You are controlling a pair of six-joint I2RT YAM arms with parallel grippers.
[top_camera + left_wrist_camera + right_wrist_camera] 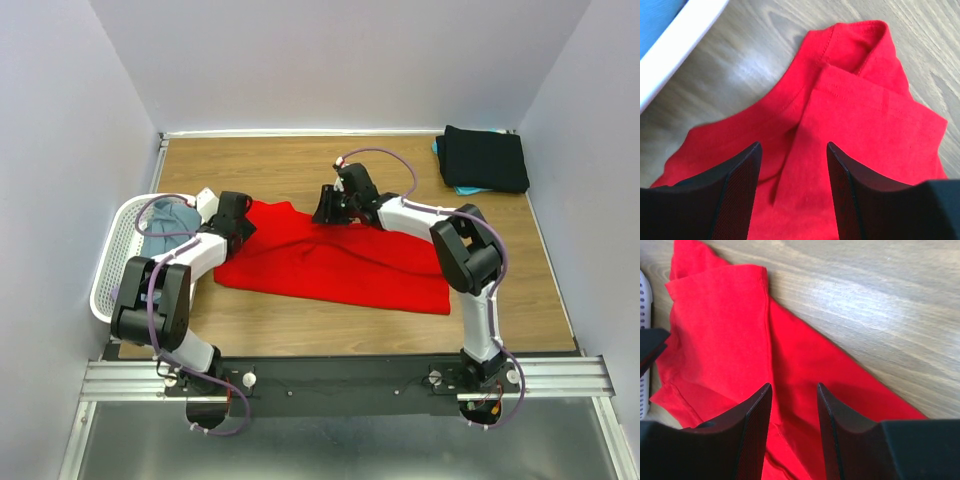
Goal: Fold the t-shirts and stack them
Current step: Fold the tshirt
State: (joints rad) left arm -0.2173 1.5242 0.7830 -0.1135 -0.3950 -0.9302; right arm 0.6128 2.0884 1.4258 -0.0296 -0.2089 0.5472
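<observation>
Fingers of the left hand (792,147) and right hand (794,387) stand apart above the red t-shirt (340,262), gripping nothing. It lies partly folded and creased on the worktop (300,165), long axis left to right; its far-left corner hides under the left hand. Far right, a black t-shirt (485,158) covers most of a teal t-shirt (462,189).

Left arm (165,300) & right arm (468,262): white shell segments alt. w/ chunky black joint housings, black bases. Thin lilac-grey cables (390,152) loop along each arm. Left gripper (792,150) & right gripper (794,390): matte black wedge-shaped fingers (740,195), fine grid texture on inner pads (757,435).
</observation>
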